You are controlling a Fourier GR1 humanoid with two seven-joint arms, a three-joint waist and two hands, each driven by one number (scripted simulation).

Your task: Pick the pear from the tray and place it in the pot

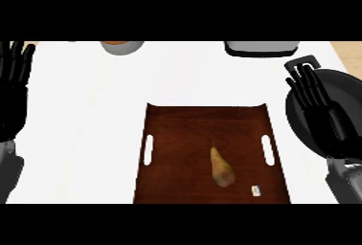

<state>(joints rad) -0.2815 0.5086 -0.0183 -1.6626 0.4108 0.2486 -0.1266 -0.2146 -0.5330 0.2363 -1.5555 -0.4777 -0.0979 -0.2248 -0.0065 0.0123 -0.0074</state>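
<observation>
Head view looks steeply down on a white counter (84, 143); a dark wooden tray (184, 129) with a slot handle on each side sits at about six o'clock from the picture's centre; the pear (221, 167) lies on the tray's bare wood, narrow end toward twelve o'clock, untouched by either hand; a small pale tag (255, 191) lies near it at four o'clock. At three o'clock the black pot (346, 91) reaches the view's edge; the right hand (322, 107) hangs over it, fingers straight and spread, holding nothing. At nine o'clock the left hand (13, 86) rests at the edge, fingers up and straight, likewise empty. At twelve o'clock stand a grey bowl (121, 47) and a grey box (262, 48).
</observation>
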